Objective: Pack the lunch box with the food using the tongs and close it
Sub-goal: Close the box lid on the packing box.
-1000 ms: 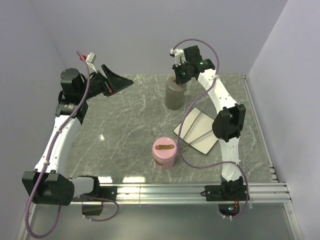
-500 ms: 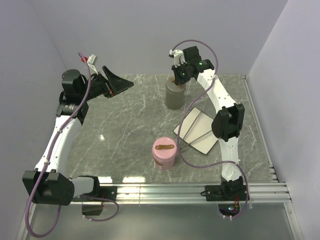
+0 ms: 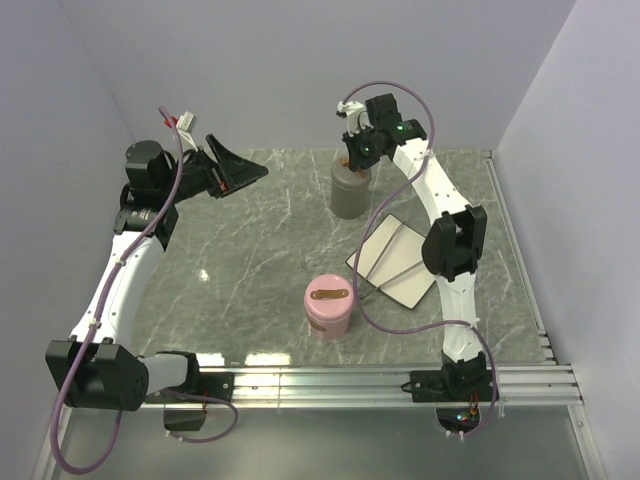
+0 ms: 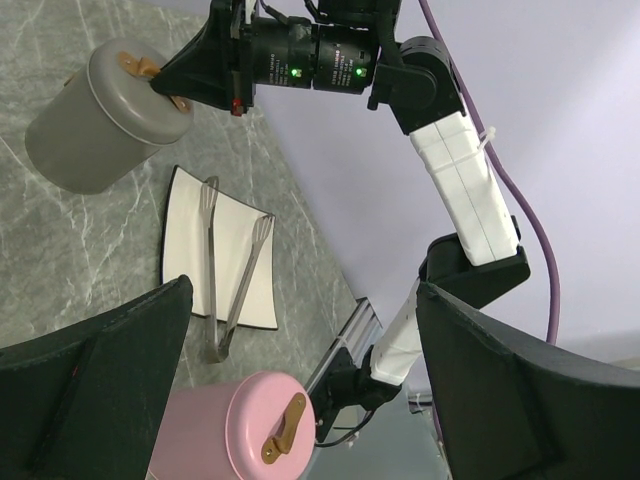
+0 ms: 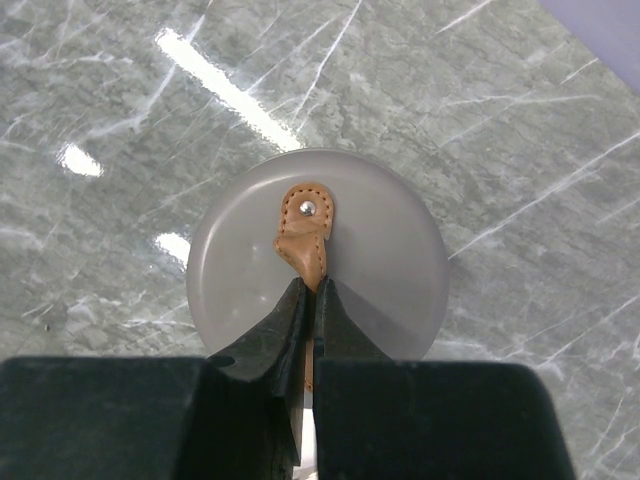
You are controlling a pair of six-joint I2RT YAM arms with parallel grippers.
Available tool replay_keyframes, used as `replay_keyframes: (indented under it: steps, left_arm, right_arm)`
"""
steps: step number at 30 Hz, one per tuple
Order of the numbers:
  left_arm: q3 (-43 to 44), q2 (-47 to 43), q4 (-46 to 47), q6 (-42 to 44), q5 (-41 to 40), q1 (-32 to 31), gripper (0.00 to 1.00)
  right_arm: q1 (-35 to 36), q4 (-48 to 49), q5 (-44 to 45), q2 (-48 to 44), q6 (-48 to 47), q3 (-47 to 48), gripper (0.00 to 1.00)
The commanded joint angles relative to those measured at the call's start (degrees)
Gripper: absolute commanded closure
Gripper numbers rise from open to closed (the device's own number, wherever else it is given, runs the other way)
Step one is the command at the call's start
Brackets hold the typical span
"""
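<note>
While the right gripper point(image 5: 311, 292) hangs over the grey pot point(image 3: 350, 192), its two fingers are pressed together on the tan strap point(image 5: 305, 235) on the pot's lid point(image 5: 385, 265). The strap is pinched at its middle. One end is pinned to the lid by a small metal stud. The grey pot stands upright at the far side of the table point(image 3: 250, 250), about in the middle.

The left gripper point(image 3: 240, 165) is up in the air at the far left. Its fingers are spread wide and hold nothing.

The tongs point(image 4: 211, 262) lie flat on a white plate point(image 4: 185, 240). They make a thin V shape. The joined end points to the pink pot point(image 3: 328, 305) and pokes just past the plate's edge. The two open tips point away from it, to the far right side of the table. So the long way of the tongs runs from near left to far right in the top view. No gripper touches them.

The pink pot stands upright near the front middle of the table, just beside the plate. It has a lid with a tan strap too.

The table top is grey-green stone with thin white lines, and lamps shine on it in bright spots. A metal rail point(image 3: 350, 382) runs along the near edge. Plain pale purple walls point(image 3: 280, 70) stand on three sides.
</note>
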Motion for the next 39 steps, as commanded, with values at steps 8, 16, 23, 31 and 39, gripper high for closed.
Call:
replay_keyframes:
  steps: [8, 16, 23, 31, 39]
  left_arm:
    - [0.37, -1.02, 0.7, 1.11, 1.44, -0.21, 0.01]
    - [1.69, -0.32, 0.35, 1.37, 1.35, -0.21, 0.01]
    - [0.63, -0.85, 0.7, 1.37, 1.18, -0.21, 0.01]
    - [1.42, -1.02, -0.44, 2.51, 0.83, -0.12, 0.01]
    - [2.65, -0.24, 0.79, 1.99, 0.48, 1.2, 0.01]
  right_arm:
    - [-0.56, 0.58, -2.51, -1.67, 3.47, -1.24, 0.78]
    - [-2.32, 8.04, -6.12, -9.14, 8.92, -7.04, 0.6]
    - [-3.2, 14.46, -5.86, -14.15, 11.03, -11.52, 0.56]
    - [-11.1, 22.11, -10.76, -12.41, 28.94, -13.99, 0.51]
    - [-19.2, 39.84, -17.97, -11.88, 52.24, -26.81, 0.5]
